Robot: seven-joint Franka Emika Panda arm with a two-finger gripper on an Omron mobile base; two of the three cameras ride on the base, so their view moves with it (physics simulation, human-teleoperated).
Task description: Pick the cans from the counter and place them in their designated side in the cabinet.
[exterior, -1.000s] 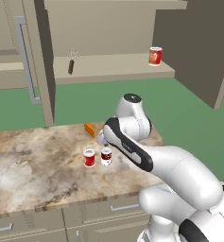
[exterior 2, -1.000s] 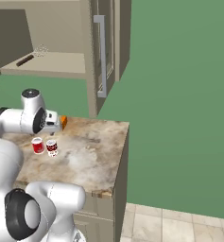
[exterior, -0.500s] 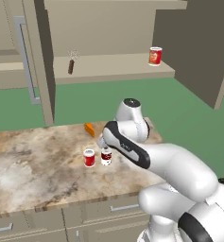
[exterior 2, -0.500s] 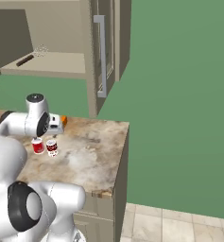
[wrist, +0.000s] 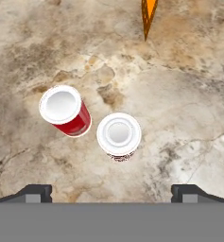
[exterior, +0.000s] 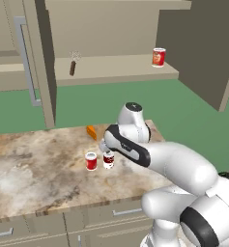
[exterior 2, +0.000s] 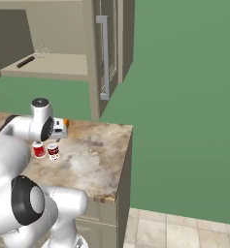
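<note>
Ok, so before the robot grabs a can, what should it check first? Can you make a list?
1. Gripper open: ok, tips wide apart.
2. Gripper holds nothing: ok.
3. Maroon can upright on the counter: ok.
4. Gripper above the maroon can: ok, nearly centred between the tips.
5. Room beside the red can: cannot tell, they stand very close.
6. Cabinet door open, shelf free: ok, another can sits at its right end.

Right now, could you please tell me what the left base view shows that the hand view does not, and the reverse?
The left base view alone shows the open tan wall cabinet with an orange-red can and a dark-handled utensil on its shelf. The hand view alone shows the open gripper above the cans' white tops. Both show the bright red can, the maroon-and-white can and the marbled stone counter.
</note>
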